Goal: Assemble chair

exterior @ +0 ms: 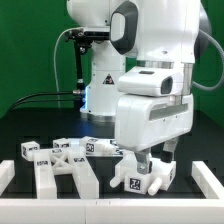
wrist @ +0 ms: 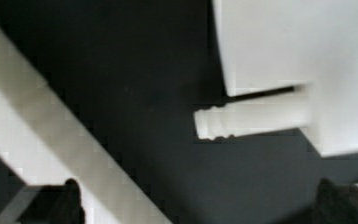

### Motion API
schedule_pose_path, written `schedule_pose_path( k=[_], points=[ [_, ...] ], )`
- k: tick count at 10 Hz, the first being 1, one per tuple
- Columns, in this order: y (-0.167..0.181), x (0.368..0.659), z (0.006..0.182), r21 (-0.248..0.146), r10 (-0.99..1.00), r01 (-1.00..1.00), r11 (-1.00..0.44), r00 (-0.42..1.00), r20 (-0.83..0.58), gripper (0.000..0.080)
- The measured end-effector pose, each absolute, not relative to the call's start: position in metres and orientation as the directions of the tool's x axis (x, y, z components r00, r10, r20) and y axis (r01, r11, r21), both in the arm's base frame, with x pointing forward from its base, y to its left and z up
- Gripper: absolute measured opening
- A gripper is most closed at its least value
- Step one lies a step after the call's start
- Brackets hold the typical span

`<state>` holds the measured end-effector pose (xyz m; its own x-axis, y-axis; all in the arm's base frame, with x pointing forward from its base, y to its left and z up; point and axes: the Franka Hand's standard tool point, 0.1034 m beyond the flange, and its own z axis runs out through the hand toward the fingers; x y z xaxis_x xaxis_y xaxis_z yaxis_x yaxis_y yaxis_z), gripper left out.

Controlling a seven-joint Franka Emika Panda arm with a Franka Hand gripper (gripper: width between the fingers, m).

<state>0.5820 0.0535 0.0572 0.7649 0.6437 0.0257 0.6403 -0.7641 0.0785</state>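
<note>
- Assembly stood at an early step, in my judgement: the chair existed only as loose, unjoined parts on the dark worktop (exterior: 30,128). A larger frame (exterior: 60,168) lay toward the exterior view's left, with small tagged blocks (exterior: 62,147) in a row behind it.
- Step in hand appeared to be the approach for a pick. The end effector (exterior: 155,160) hung low, just above a tagged piece (exterior: 135,183) near the front of the worktop.
- End effector state: fingers spread wide, nothing between them, no contact with any part seen in either view (the wrist view showed dark fingertips (wrist: 51,205) with bare worktop between them).
- Wrist view showed a flat white panel (wrist: 274,45) with a ribbed peg (wrist: 247,121) projecting from its edge. A long white bar (wrist: 51,120) lay apart from it across the worktop.
- Next move, as judged: descend and centre so the fingers straddle the chosen piece squarely before closing. The peg should be kept clear of the pads, since it likely serves a joint.
- Which exterior-view piece matched the panel could not be settled.
</note>
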Motion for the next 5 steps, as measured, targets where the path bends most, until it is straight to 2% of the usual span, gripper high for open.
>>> schedule_pose_path(
  k=[2,3,5],
  points=[
    [0.0543,0.5866,0.0543,0.019,0.355,0.355,-0.935,0.934,0.035,0.0649],
    [0.0503,0.5849,0.0533,-0.040,0.196,0.196,-0.980,0.980,-0.014,0.0649],
    [0.0532,0.5880,0.0542,-0.053,0.055,0.054,-0.997,0.998,-0.008,0.0649]
  ],
)
